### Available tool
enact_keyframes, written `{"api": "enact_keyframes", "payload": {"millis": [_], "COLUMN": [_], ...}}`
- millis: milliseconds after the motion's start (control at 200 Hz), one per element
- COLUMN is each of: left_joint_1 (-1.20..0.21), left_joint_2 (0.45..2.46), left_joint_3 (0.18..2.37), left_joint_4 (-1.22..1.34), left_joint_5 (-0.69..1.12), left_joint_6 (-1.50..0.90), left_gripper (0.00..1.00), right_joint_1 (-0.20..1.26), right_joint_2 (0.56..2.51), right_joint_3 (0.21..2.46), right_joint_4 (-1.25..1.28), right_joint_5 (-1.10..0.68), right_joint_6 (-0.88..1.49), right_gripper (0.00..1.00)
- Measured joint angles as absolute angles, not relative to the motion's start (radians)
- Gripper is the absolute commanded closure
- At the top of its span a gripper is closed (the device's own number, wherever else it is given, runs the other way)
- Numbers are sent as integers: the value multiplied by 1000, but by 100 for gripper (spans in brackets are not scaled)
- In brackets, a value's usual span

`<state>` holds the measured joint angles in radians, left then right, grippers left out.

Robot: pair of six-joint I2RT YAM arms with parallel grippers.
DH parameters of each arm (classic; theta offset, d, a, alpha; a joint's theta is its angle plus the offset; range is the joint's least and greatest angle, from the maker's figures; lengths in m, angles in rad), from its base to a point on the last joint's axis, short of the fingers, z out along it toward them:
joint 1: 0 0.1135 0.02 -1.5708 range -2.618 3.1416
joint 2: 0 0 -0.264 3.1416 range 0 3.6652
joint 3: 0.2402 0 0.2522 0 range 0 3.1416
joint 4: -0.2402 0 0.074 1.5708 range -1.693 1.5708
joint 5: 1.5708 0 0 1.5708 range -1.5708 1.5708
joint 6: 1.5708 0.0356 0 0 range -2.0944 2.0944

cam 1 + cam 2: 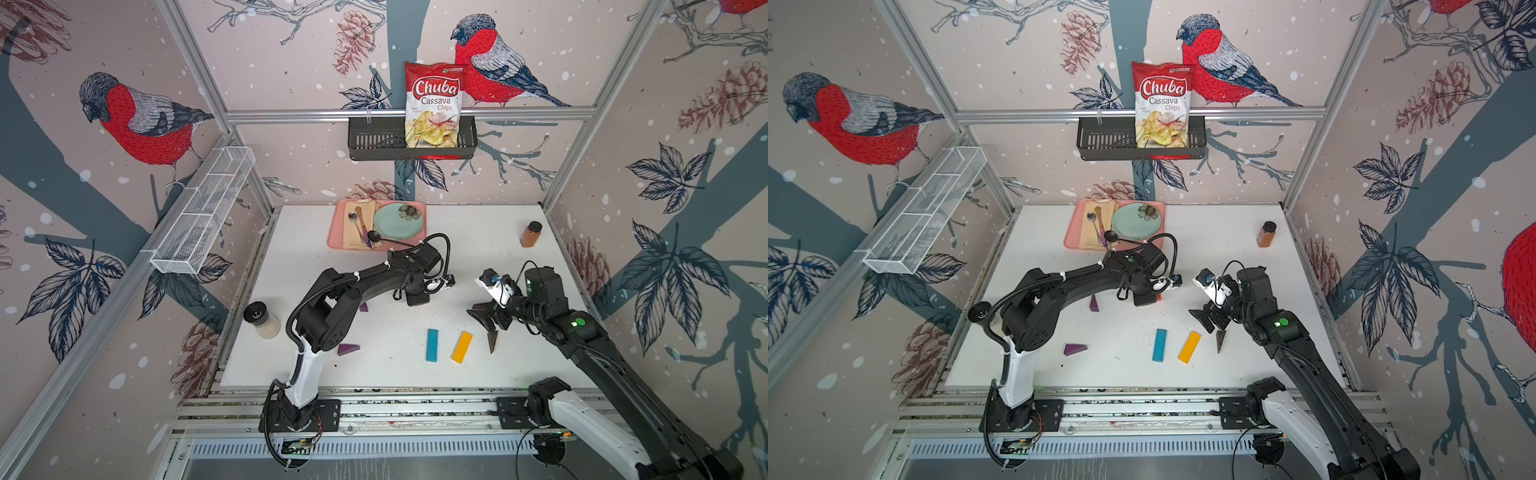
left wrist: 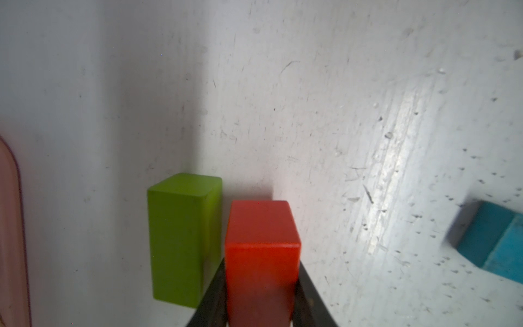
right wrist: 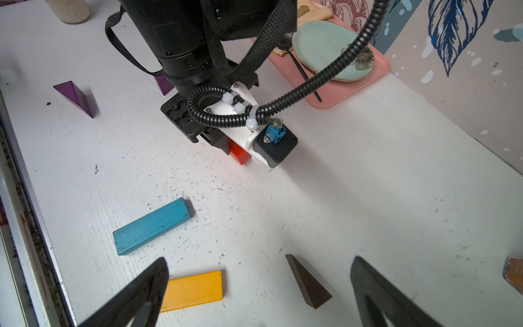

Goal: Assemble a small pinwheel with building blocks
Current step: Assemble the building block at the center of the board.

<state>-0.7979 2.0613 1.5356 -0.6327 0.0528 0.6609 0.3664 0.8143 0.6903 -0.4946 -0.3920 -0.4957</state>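
Likely hub step: left pincer (image 2: 261, 283) clamps red brick (image 2: 261, 223) just beside green brick (image 2: 184, 240); next seat flush, release. Right pincer (image 3: 259, 262) open.

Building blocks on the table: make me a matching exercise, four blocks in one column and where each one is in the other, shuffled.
Blocks
1. red brick
2. green brick
3. yellow bar
4. brown wedge

Places
A. between the blue bar and the brown wedge
B. clamped in the left gripper
C. lying free beside the red brick
D. nearest the open right gripper

Pairs: 1-B, 2-C, 3-A, 4-D
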Motion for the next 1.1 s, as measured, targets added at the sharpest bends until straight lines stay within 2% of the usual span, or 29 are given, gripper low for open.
{"api": "enact_keyframes", "payload": {"millis": [180, 475, 810, 1101], "left_joint_1": [-799, -801, -801, -831], "left_joint_2": [2061, 2061, 2044, 1933], "left_joint_3": [1530, 1527, 1547, 1492], "left_joint_4": [-630, -621, -615, -618], "left_joint_5": [53, 53, 39, 0], "left_joint_6": [661, 659, 653, 606], "left_gripper": [64, 52, 50, 48], "right_joint_1": [365, 360, 360, 360], "right_joint_2": [814, 811, 822, 820], "right_joint_3": [686, 682, 677, 664], "right_joint_4": [-494, -492, -478, -464], "right_joint_5": [-392, -393, -400, -400], "right_joint_6": [-498, -498, -498, -493], "right_gripper": [0, 1, 1, 1]}}
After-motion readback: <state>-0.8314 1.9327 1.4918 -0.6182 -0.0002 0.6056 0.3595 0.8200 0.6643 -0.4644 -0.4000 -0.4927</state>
